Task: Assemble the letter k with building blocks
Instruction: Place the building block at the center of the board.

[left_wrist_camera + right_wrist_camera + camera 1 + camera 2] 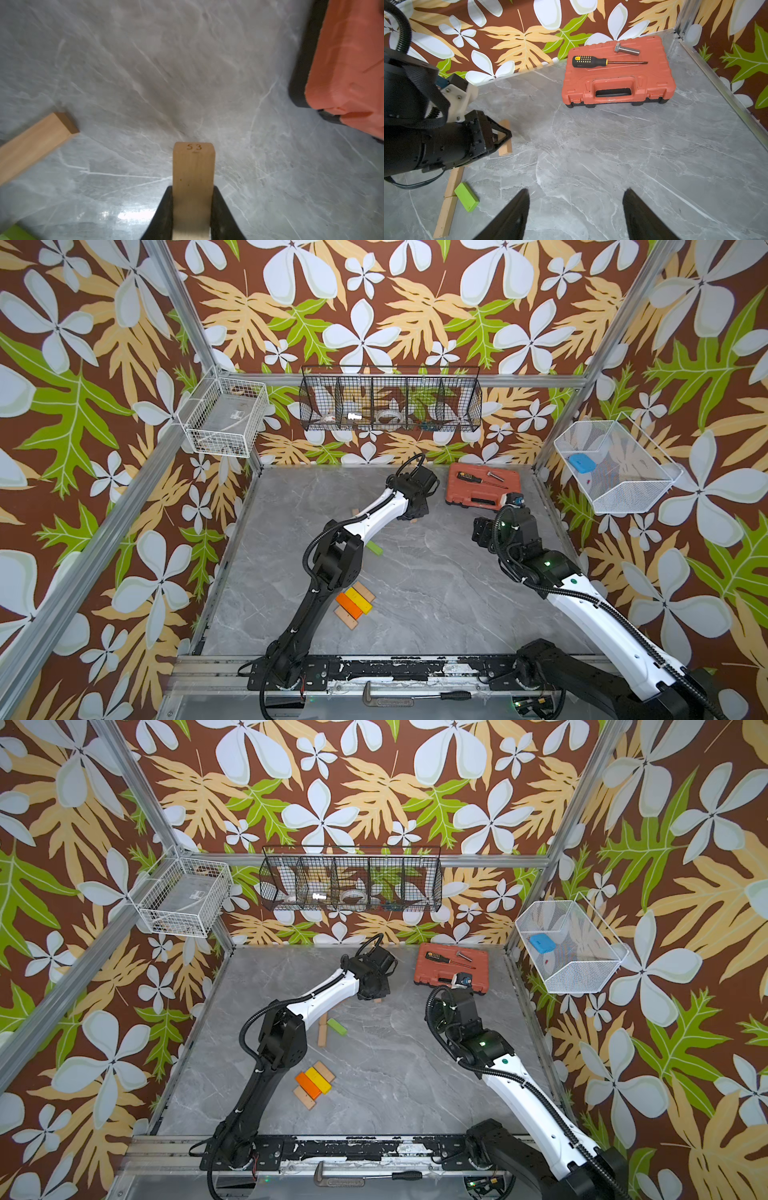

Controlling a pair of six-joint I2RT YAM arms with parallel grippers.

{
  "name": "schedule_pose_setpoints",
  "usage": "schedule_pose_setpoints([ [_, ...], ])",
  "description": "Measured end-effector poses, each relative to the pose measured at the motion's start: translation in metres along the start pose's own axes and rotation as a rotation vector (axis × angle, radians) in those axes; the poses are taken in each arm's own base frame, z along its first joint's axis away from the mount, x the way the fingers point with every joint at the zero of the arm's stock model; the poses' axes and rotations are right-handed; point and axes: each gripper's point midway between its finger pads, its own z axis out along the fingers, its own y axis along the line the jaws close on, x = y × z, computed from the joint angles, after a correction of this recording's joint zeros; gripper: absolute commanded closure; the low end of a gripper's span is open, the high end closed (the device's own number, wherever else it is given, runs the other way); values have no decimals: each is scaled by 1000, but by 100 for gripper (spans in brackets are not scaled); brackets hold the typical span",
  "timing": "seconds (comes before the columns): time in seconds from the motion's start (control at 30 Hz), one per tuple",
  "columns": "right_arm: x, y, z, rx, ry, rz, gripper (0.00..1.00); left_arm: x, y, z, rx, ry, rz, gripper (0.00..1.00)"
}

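Your left arm (374, 516) was stretched to the far middle. The left gripper (193, 189) was clenched on a smooth plain-wood plank (193, 166) stamped 53, left of the ribbed orange case (616, 83). Your right arm (582, 597) was folded at the right, with the right gripper (577, 190) spread and empty over the veined grey marble table (612, 155). The green block (466, 196) lay just beside two end-to-end planks (446, 216). The orange plank (348, 605) and yellow plank (360, 600) lay near left.

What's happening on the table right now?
The left hand is shut on a plain wood block marked 53, near the red-orange tool case. A line of plain planks lies close by, the green block beside it. The right hand is open and empty. The orange block and yellow block wait near the front.
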Motion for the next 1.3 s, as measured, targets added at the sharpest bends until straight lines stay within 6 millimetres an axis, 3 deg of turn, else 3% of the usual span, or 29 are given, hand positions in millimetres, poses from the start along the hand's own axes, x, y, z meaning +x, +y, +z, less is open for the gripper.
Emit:
schedule_pose_setpoints([
  [0.13,3,1,4,2,14,-3,27,10,-3,16,2,32,-12,99],
  [0.57,6,3,6,-10,30,5,27,15,-1,50,-20,41,29,91],
  [0.77,6,4,7,-11,29,5,27,15,1,55,-27,35,36,77],
  [0.9,5,4,7,-12,26,6,27,14,0,56,-25,27,51,75],
  [1.07,5,4,7,-13,26,6,27,13,-1,56,-24,22,59,65],
  [1.3,2,5,3,-21,15,10,27,12,-5,50,1,31,58,51],
])
